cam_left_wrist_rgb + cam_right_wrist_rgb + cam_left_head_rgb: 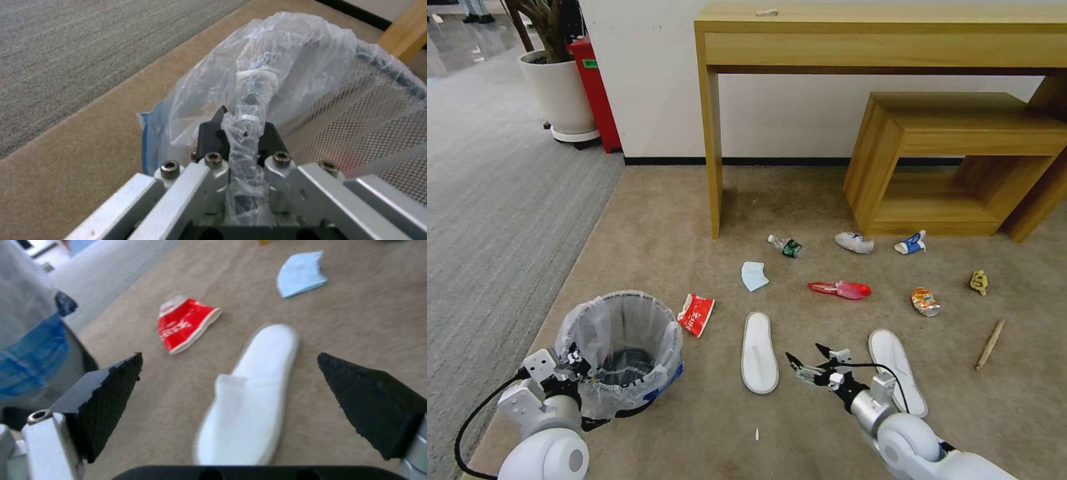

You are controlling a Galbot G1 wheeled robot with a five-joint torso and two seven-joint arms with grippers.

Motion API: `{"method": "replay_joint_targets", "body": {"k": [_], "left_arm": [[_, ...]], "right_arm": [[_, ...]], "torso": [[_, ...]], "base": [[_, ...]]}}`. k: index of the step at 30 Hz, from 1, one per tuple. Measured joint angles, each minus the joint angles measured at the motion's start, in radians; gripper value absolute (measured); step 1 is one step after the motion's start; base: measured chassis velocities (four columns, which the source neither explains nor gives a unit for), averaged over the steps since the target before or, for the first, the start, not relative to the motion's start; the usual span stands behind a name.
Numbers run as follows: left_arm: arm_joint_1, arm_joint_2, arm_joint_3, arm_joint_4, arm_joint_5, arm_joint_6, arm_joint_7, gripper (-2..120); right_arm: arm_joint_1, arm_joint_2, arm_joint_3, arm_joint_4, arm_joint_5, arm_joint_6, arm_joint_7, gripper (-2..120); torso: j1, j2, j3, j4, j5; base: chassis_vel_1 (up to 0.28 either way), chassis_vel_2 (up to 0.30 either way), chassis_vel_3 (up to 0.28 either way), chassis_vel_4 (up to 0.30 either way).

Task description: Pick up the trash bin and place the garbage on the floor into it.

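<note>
Two white slippers (760, 362) lie lower centre; one trash bin (620, 353) lower left, left gripper (575, 363) jaws clamping its bag rim; right gripper (808, 361) jaws wide.

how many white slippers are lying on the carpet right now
2. One slipper lies between the trash bin and the open right gripper. The other slipper lies past that gripper's arm, partly behind it. No others visible.

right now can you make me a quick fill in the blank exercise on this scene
1. The left pincer is shut on the rim of the ____.
2. The right pincer hangs open beside a white ____.
3. The red wrapper lies between the trash bin and the ____ slipper.
4. The blue mask lies on the ____.

Missing words: trash bin; slipper; left; floor
</note>
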Motion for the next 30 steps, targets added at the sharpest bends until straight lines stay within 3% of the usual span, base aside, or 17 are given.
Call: {"method": "replay_joint_targets", "body": {"k": [14,30], "left_arm": [[0.006,-0.018,-0.010,0.009,0.016,-0.007,0.002,3],[-0.001,-0.021,-0.013,0.024,0.018,-0.010,0.002,3]], "right_arm": [[0.125,0.114,-0.150,-0.202,-0.018,0.015,-0.017,100],[0.186,0.271,-0.206,-0.393,-0.098,0.018,0.026,100]], "torso": [[0.000,0.000,0.000,-0.0002,-0.0003],[0.000,0.000,0.000,-0.0002,-0.0001]], "base": [[0.000,0.000,0.000,0.000],[0.000,0.000,0.000,0.000]]}}
